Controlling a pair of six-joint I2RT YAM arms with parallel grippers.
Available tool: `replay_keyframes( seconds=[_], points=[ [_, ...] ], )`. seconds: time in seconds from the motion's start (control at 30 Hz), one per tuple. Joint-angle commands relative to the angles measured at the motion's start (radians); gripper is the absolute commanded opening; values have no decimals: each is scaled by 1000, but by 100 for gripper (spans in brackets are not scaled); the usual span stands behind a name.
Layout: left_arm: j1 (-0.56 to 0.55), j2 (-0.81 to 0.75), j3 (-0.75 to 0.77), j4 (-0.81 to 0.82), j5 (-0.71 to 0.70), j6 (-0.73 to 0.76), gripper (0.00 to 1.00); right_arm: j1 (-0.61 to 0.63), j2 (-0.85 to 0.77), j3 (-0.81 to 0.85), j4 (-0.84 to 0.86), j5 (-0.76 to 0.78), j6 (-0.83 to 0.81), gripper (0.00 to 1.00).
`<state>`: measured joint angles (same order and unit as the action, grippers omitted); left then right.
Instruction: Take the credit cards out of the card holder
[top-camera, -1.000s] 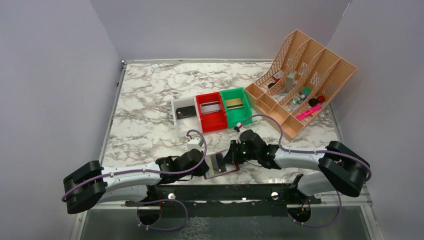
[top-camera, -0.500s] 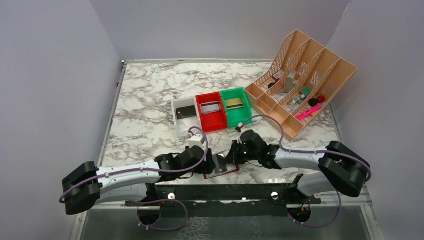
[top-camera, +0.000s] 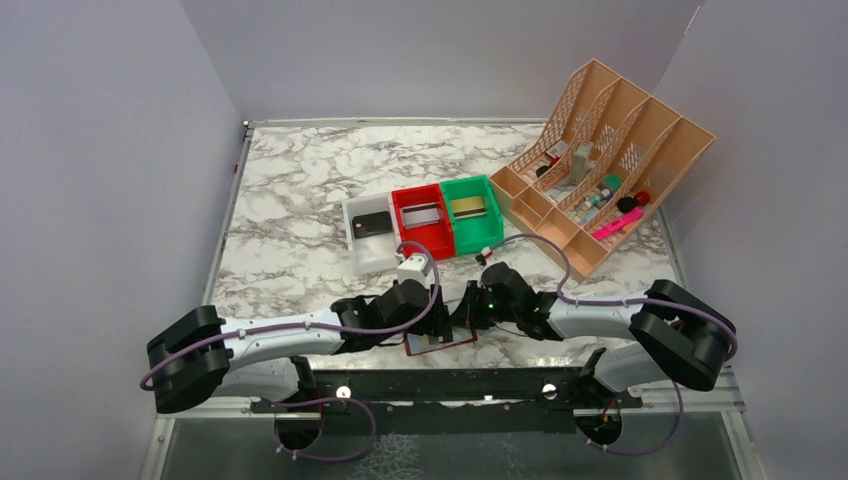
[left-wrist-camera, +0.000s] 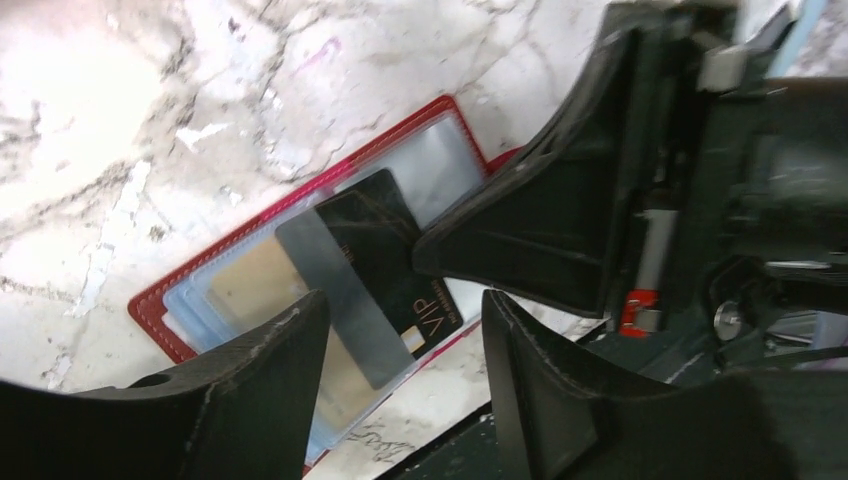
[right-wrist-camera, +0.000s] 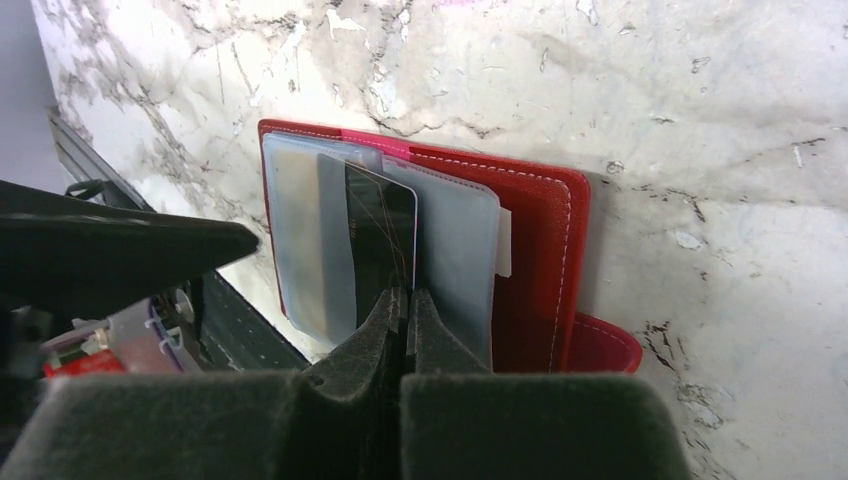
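The card holder (top-camera: 447, 343) lies open near the table's front edge, dark red with pale clear pockets (left-wrist-camera: 440, 170) (right-wrist-camera: 535, 250). A black VIP card (left-wrist-camera: 385, 245) (right-wrist-camera: 380, 225) sticks out of its pocket, and a gold card (left-wrist-camera: 250, 285) lies under the clear plastic. My left gripper (top-camera: 425, 325) (left-wrist-camera: 405, 335) hangs open over the cards' near ends, with nothing between its fingers. My right gripper (top-camera: 462, 318) (right-wrist-camera: 408, 300) is shut, and its tips pinch the black card's edge.
Behind the holder stand a white bin (top-camera: 352, 242), a red bin (top-camera: 430, 245) and a green bin (top-camera: 485, 233), each with a card inside. A peach desk organizer (top-camera: 640, 130) with small items fills the back right. The black mounting rail (top-camera: 450, 382) runs just in front.
My left gripper has opened from shut and moved right and forward, over the card holder. The right gripper has stayed shut on the same spot.
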<state>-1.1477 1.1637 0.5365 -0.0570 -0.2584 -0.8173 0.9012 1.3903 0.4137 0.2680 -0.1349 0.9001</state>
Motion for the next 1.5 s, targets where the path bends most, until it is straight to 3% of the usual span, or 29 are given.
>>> replay_keyframes(
  seconds=[0.0,0.2,0.57,0.9,1.13,1.47],
  points=[
    [-4,19,-49,19,3,-88,58,-6,18,-22,55,47,37,2],
    [-3,-20,-119,60,5,-105,54,-5,43,-43,116,17,33,2],
    [-3,9,-130,70,27,-94,32,-5,19,-86,154,17,62,7],
    [-3,22,-84,46,22,-20,37,-5,27,-83,146,37,78,10],
    [-3,11,30,-53,-34,72,52,-6,29,-85,151,47,85,10],
    [-3,94,-8,-31,-4,19,51,-6,4,-97,145,59,92,10]
  ],
)
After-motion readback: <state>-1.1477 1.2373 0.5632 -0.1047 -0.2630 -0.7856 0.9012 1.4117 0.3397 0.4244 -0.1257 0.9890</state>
